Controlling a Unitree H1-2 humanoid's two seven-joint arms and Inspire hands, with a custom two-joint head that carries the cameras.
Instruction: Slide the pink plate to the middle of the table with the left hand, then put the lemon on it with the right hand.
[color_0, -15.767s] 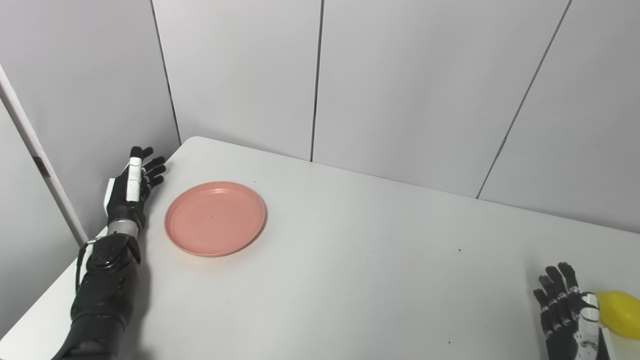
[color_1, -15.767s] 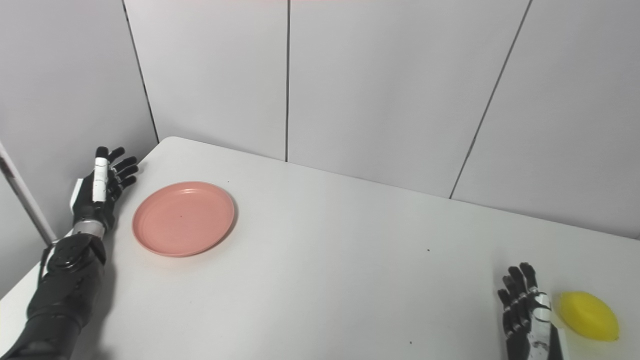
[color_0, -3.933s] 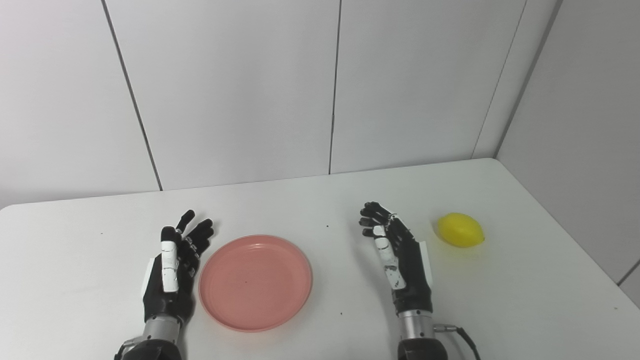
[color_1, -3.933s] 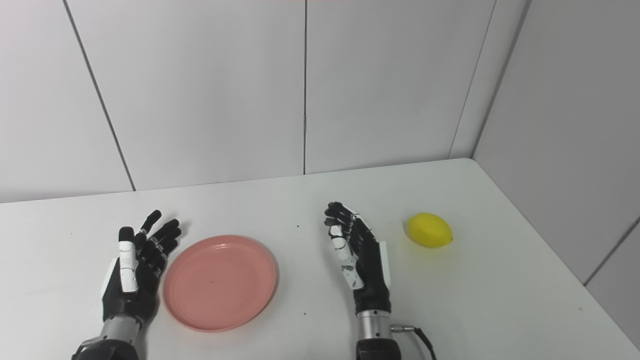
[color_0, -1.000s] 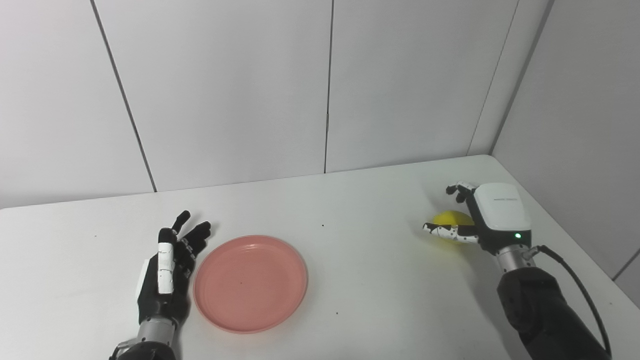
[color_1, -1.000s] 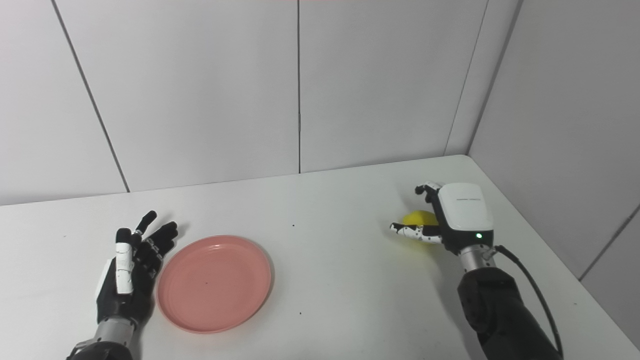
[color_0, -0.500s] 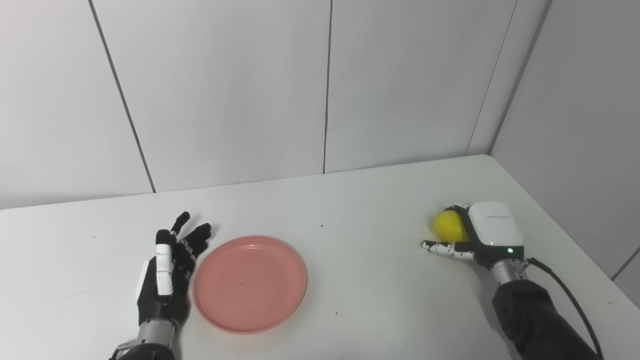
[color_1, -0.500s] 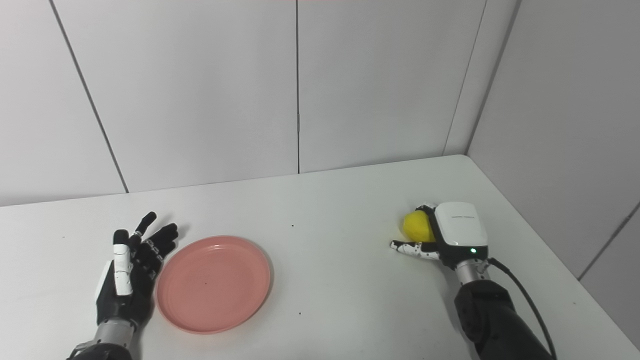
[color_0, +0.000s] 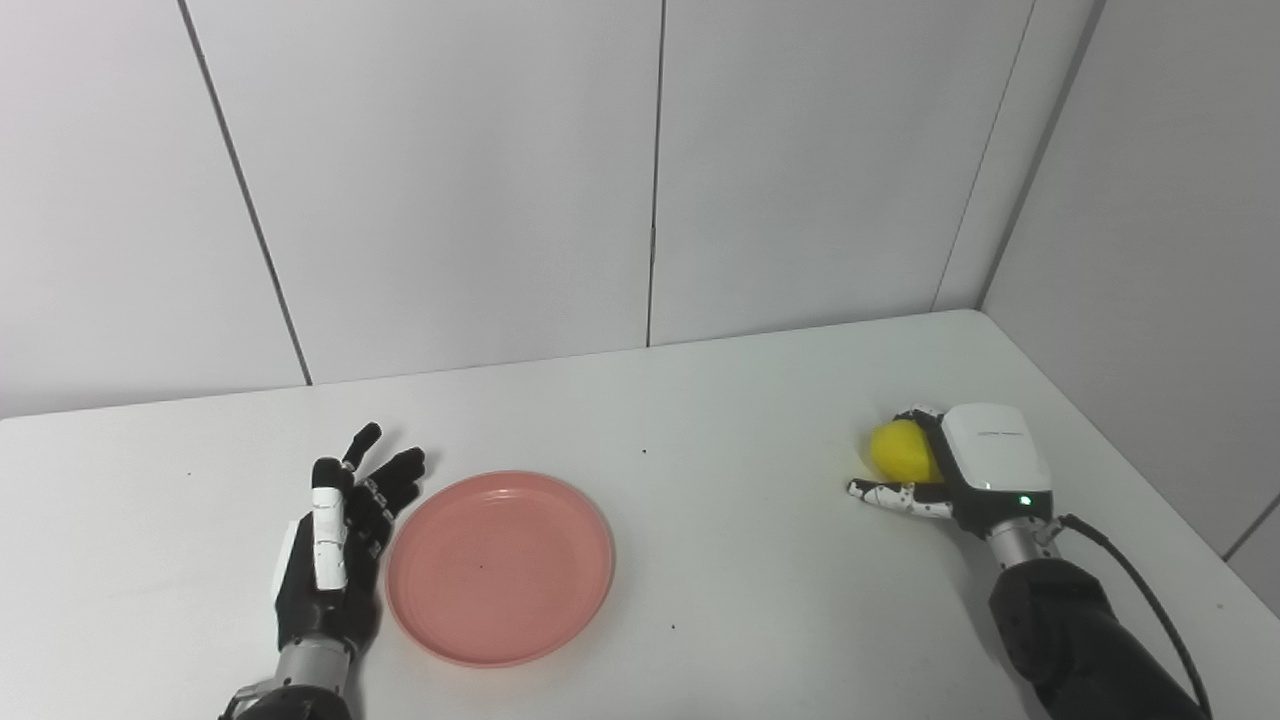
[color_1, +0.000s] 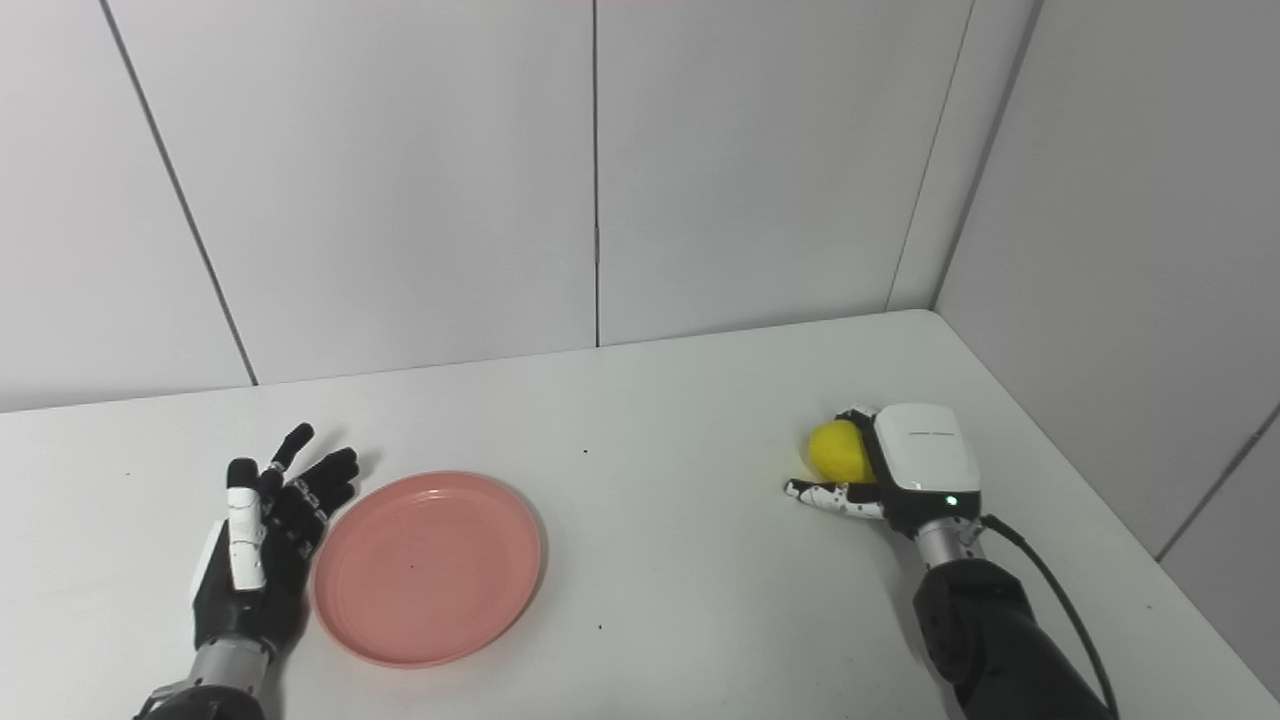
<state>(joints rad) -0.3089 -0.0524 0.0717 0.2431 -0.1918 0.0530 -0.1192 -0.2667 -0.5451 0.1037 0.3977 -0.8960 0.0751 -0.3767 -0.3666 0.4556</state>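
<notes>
A lab: bare white table, plain panelled walls.

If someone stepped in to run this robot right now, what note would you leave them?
Left hand: open, lying on the table beside the pink plate's left rim, holding nothing.
Right hand: wrapped over the lemon near the table's right side; whether the grip is firm cannot be told.
Done: the plate sits empty, left of the table's middle.
Left: carry the lemon over and set it on the plate.
</notes>
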